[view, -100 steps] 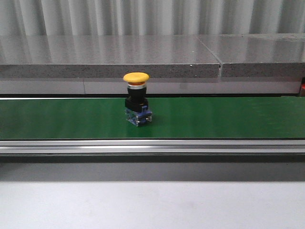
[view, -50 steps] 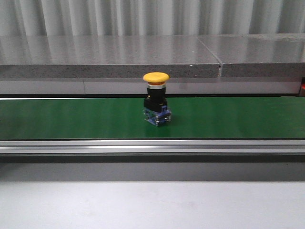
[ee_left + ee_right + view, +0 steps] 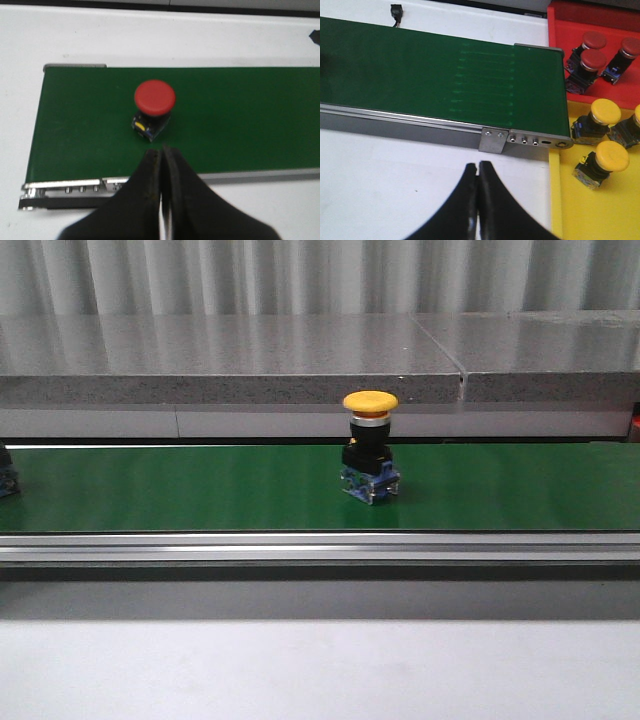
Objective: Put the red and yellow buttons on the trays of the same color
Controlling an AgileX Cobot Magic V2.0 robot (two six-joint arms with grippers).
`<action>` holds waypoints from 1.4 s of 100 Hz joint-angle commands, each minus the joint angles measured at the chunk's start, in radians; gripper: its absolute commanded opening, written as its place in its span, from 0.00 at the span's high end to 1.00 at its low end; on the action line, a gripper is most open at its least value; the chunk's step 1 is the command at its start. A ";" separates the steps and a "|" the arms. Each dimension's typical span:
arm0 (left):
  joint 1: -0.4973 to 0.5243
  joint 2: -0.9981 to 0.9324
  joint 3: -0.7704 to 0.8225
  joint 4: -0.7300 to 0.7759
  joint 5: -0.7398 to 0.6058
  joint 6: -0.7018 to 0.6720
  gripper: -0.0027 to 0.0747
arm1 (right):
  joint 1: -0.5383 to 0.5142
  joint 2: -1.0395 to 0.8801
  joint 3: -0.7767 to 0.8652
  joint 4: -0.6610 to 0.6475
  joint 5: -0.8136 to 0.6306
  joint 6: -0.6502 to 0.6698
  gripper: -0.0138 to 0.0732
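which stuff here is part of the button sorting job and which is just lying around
Part of the job:
- yellow button on the green belt
- red button on the belt
- red tray holding red buttons
- yellow tray holding yellow buttons

Just there:
- grey ledge behind the belt
- small black connector on the white table

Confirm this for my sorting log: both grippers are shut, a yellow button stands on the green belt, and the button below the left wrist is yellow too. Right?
Not quite. The left wrist view shows the button near the shut left gripper is red. The rest holds: right gripper shut, yellow button upright on the belt.
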 commanded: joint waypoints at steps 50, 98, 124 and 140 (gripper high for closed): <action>-0.007 -0.275 0.143 -0.009 0.081 0.006 0.99 | 0.002 0.005 -0.022 0.004 -0.063 -0.010 0.92; -0.007 -0.287 0.143 -0.011 0.113 0.006 0.99 | 0.002 0.005 -0.022 0.004 -0.063 -0.010 0.92; -0.007 -0.287 0.143 -0.011 0.113 0.006 0.99 | 0.002 0.005 -0.022 0.004 -0.063 -0.010 0.92; -0.007 -0.287 0.143 -0.011 0.113 0.006 0.99 | 0.002 0.005 -0.022 0.004 -0.063 -0.010 0.92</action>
